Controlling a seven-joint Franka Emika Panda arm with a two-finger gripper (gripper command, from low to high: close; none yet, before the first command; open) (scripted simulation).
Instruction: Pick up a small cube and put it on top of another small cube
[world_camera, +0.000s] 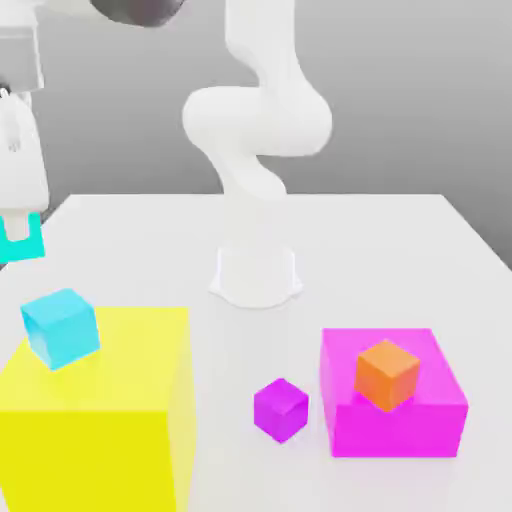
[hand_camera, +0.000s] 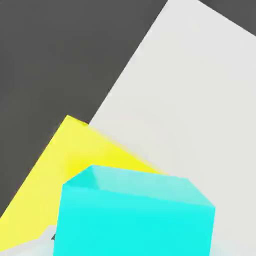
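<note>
Item one: a Panda gripper (world_camera: 18, 228), at the exterior view's left edge, raised, its jaws closed on a small turquoise cube (world_camera: 35, 242), which also looms large in the hand view. Item two: a small light-blue cube (world_camera: 62, 329), tilted in appearance, on the large yellow block (world_camera: 95, 450), apart from the held piece. Item three: a small purple cube (world_camera: 281, 410), on the white tabletop (world_camera: 255, 350), between the yellow block and the magenta block (world_camera: 391, 430). Item four: a small orange cube (world_camera: 387, 375), at the magenta block (whether squarely on its top or partly over its near edge, one cannot tell). Rear of the table: the white arm base (world_camera: 256, 275). Condition of the task, as judged: the pick-up half is done, the turquoise cube being in the grip and up in the air; the stacking half is outstanding, no small cube standing on another. Remaining, in order: bring the held cube over its partner, lower it flat, release, withdraw. Partner: not specified by the task; the light-blue cube seems a likely candidate by nearness, though its slanted look, if genuine, makes for a poor seat and a possible slide.
</note>
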